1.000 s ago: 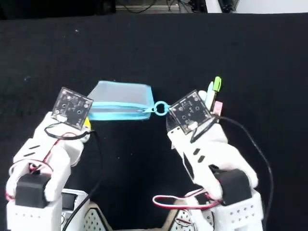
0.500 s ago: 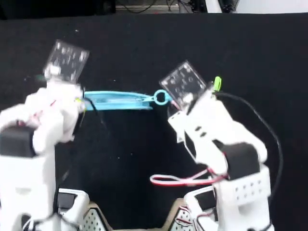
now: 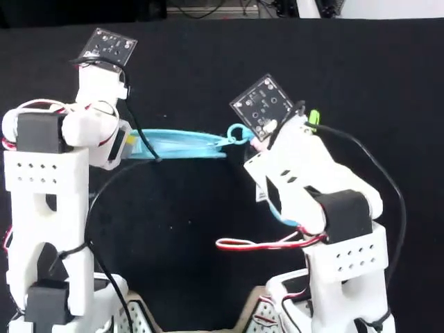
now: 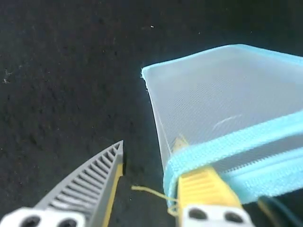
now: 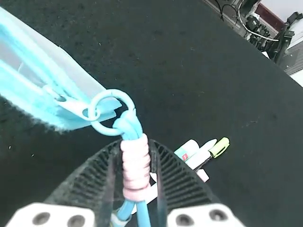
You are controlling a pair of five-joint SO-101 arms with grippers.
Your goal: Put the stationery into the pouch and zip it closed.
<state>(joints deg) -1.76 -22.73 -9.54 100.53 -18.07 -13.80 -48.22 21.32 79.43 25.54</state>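
The translucent pouch (image 3: 180, 144) with light blue trim is seen edge-on between the two arms, zipper edge uppermost. My right gripper (image 5: 136, 146) is shut on the pink-and-blue pull cord (image 5: 135, 165), which is tied to the zipper's blue ring (image 5: 106, 113) at the pouch's (image 5: 47, 90) end. My left gripper (image 4: 151, 161) is at the other end. Its yellow-padded finger (image 4: 199, 189) lies against the zipper band of the pouch (image 4: 222, 94). The grey finger (image 4: 94, 184) stands apart, with bare table between. Several markers (image 5: 203, 151) lie on the table beyond the right gripper (image 3: 251, 142).
A black cloth (image 3: 208, 69) covers the whole table. A green marker tip (image 3: 313, 116) pokes out behind the right arm. Both arms' white bases stand at the near edge, with cables looping around them.
Both arms have stayed up over the table. The pouch went from showing its broad side to hanging edge-on between them, and the ring end shifted slightly upward with the right gripper.
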